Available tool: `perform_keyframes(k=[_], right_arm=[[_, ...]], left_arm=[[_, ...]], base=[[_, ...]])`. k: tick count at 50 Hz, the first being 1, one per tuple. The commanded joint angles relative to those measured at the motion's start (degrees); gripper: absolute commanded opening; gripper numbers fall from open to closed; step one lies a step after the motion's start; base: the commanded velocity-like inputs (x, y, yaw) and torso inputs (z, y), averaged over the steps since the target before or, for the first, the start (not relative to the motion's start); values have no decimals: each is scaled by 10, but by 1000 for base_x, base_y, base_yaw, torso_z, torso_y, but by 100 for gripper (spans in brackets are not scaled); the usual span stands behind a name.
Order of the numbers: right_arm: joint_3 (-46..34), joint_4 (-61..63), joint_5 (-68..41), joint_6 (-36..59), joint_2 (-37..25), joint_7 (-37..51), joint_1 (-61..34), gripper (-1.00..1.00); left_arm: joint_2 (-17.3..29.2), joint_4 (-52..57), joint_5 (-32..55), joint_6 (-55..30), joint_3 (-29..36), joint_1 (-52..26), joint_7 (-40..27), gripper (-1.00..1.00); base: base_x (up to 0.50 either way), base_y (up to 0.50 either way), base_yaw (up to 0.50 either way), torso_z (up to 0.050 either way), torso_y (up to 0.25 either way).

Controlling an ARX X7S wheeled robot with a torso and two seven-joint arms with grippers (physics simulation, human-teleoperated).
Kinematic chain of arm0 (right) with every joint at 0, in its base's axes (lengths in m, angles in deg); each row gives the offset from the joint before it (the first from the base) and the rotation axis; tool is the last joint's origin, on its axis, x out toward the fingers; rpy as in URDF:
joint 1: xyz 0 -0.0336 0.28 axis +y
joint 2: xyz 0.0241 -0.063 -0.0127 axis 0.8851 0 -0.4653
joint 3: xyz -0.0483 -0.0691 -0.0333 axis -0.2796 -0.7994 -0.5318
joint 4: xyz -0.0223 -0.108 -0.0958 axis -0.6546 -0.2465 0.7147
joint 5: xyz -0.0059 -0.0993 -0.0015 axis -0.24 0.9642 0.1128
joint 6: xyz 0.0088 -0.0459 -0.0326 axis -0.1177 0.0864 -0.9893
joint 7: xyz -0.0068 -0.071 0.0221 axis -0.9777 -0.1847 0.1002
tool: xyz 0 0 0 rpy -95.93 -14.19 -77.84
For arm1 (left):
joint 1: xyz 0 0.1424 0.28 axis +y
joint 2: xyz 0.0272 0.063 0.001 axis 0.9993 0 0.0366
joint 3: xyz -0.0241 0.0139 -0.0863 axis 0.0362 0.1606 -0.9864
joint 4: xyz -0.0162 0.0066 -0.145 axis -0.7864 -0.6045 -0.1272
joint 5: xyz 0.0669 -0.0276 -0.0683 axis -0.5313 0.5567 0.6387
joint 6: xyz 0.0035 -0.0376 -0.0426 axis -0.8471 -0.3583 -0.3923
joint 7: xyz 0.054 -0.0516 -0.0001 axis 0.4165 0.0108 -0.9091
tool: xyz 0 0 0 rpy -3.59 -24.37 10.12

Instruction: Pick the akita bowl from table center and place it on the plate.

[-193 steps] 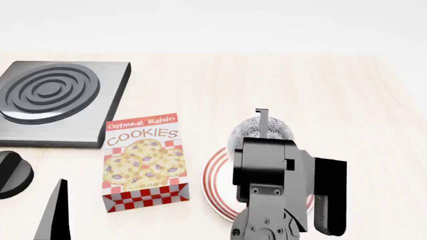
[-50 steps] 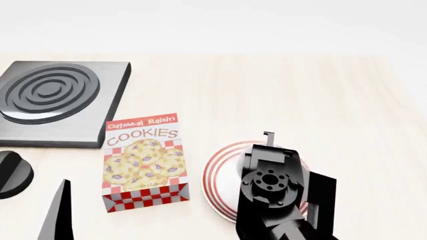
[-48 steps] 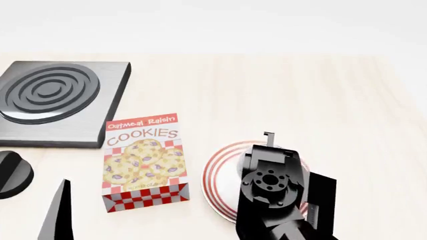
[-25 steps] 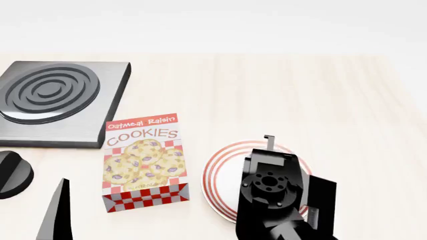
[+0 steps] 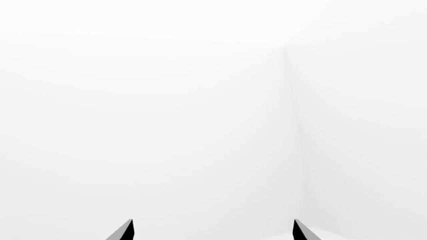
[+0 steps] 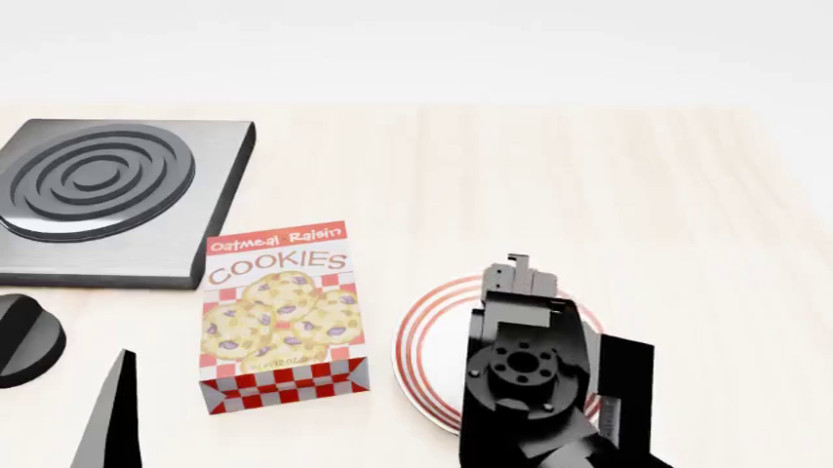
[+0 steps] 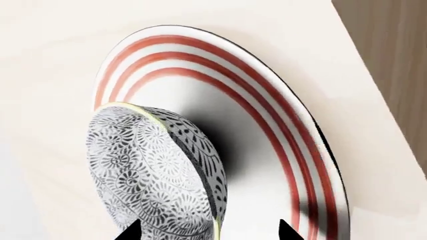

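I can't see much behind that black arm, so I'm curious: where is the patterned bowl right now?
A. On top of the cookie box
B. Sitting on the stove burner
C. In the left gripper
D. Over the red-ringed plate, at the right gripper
D: the right wrist view shows the akita bowl just over the plate, between the right gripper fingertips; the head view shows that arm above the plate.

Bright, even simulator light with crisp edges all round.

Your head view is sharp and glare-free; the cookie box (image 6: 283, 317) throws only a faint shadow on the table (image 6: 625, 195). In your right wrist view the akita bowl (image 7: 157, 172) casts a soft dark shadow onto the plate (image 7: 280, 135) (the left wrist view is nearly all white).
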Motion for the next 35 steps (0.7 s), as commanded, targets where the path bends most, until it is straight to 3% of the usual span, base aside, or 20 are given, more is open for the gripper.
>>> perform_keyframes(k=[1,12,21,22,24,25,26,28,31,35], right_arm=[[0,198,36,-110,-57,22,28,100],[5,436,109,-246,-125,63,61,100],[63,548,264,-247,-144,144,110,100],[62,559,276,-240,-150,133,111,100],[107,585,267,-173,-156,-9,140,100],[110,589,274,-178,-156,-19,145,100],[57,596,330,-175,-182,20,126,100],[53,623,335,-143,-196,-9,126,100],[-35,651,493,-151,-241,83,93,100],[-124,672,657,-93,-302,155,68,100]], left_arm=[[-3,5,-4,-3,-4,-1,4,100],[-1,7,-4,-1,-5,0,3,100],[-1,0,-5,7,-4,1,5,100],[0,2,-4,6,-5,1,4,100],[3,13,-1,-3,-7,0,0,100],[2,11,-2,-1,-6,1,0,100],[2,9,-3,2,-6,2,1,100],[3,15,-1,-3,-7,1,-1,100],[1,11,-7,1,-2,2,0,100],[0,12,-11,2,3,3,2,100]], base=[[0,0,0,0,0],[0,0,0,0,0],[0,0,0,0,0],[0,0,0,0,0],[0,0,0,0,0],[0,0,0,0,0],[0,0,0,0,0],[0,0,0,0,0],[0,0,0,0,0],[0,0,0,0,0]])
